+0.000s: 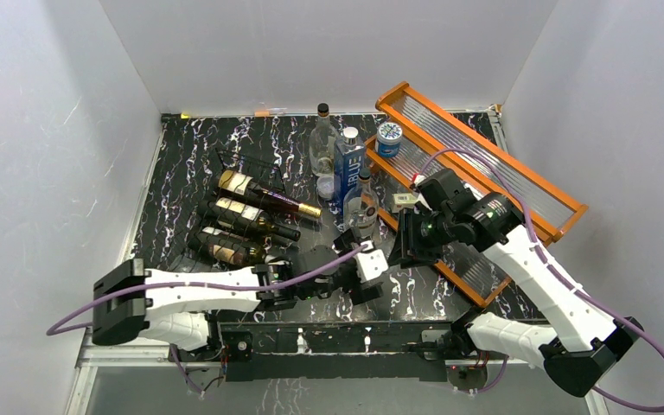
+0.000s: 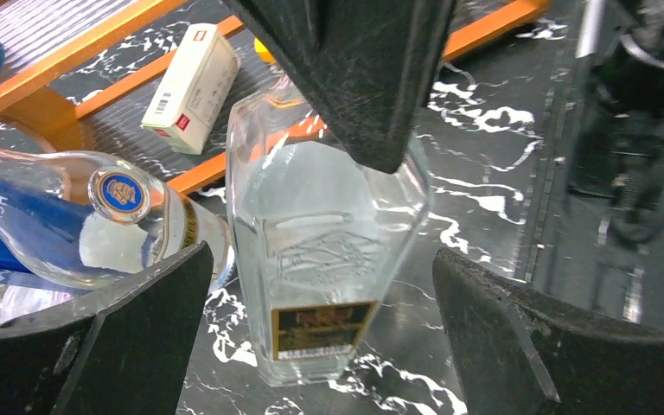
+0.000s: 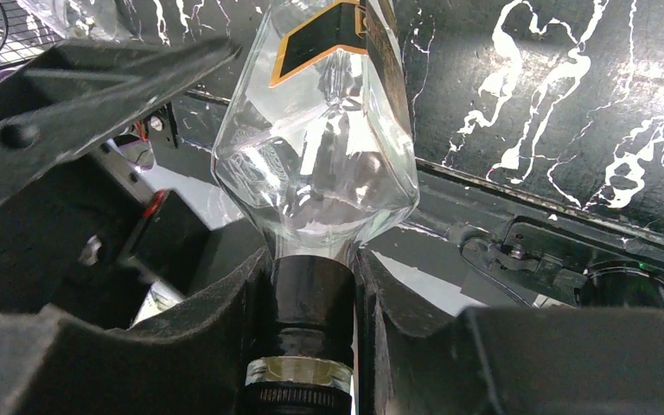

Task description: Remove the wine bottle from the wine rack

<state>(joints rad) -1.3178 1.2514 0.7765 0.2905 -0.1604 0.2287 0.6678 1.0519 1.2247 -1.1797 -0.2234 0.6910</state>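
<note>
The black wire wine rack (image 1: 235, 161) stands at the left of the table. Three dark wine bottles lie on it, necks to the right: one at the back (image 1: 259, 195), one in the middle (image 1: 251, 219), one at the front (image 1: 229, 248). My right gripper (image 3: 313, 259) is shut on the black-capped neck of a clear square glass bottle (image 3: 320, 156) with a black-and-gold label. In the left wrist view its base is held up off the table (image 2: 311, 259). My left gripper (image 2: 322, 259) is open, one finger on each side of that bottle and not touching it. Both grippers (image 1: 365, 259) (image 1: 406, 238) meet right of the rack.
An orange wood-framed shelf (image 1: 484, 164) lies at the back right, with a blue-lidded can (image 1: 389, 138) and a small white box (image 2: 190, 86) on it. A blue box (image 1: 348, 169), a tall clear bottle (image 1: 322, 138) and a round clear bottle with a blue-gold badge (image 2: 121, 192) stand close behind the grippers.
</note>
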